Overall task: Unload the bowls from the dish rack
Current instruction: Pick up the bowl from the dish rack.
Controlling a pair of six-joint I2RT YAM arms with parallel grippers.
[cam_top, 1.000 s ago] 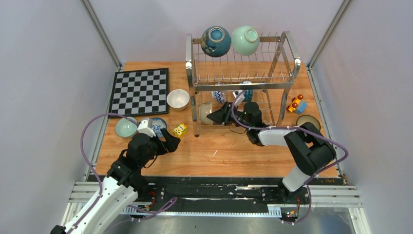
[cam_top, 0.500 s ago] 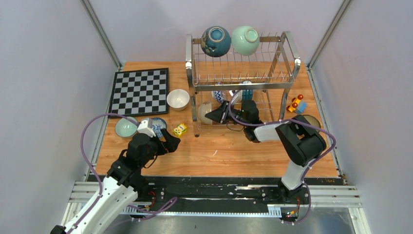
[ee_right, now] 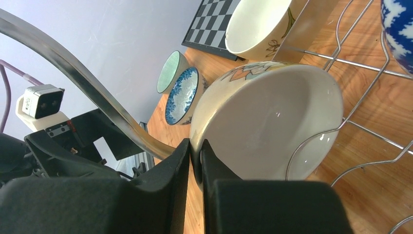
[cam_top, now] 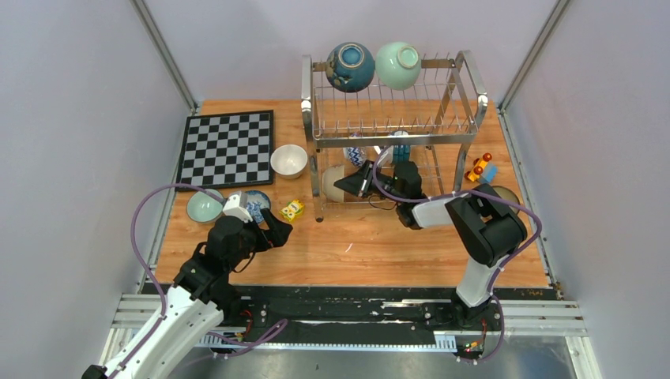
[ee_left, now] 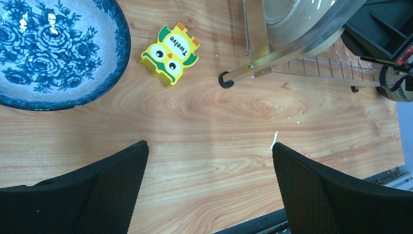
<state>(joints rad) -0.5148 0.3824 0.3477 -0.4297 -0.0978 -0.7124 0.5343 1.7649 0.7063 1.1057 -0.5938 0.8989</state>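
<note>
**Right claw takes cream bowl by the rim in the rack's lower tier**

The right claw (ee_right: pixel 195 163) is clenched on the lip of a cream flowered bowl (ee_right: pixel 272 117), with a finger on either side of the rim. It reaches into the lower tier of the dish rack (cam_top: pixel 395 118), which stands toward the far edge of the worktop (cam_top: pixel 379 245). The bowl stands on edge at the tier's left end, leaning among the wires. A blue zigzag bowl (ee_right: pixel 399 29) is near it, further toward the far edge.

Done well, this step would begin with a firm pinch before any pull. The bowl should then rise clear of the wire prongs and come out through the rack's near side without striking the chrome tube or its neighbour.

A dark blue bowl (cam_top: pixel 350 66) and a mint bowl (cam_top: pixel 397 65) sit on the top tier. Toward the worktop's left edge, the left claw (ee_left: pixel 209 190) hangs released over the wood, near a blue flowered bowl (ee_left: pixel 48 53) and a yellow owl block (ee_left: pixel 170 53). The wood by them looks the likely set-down place.
</note>
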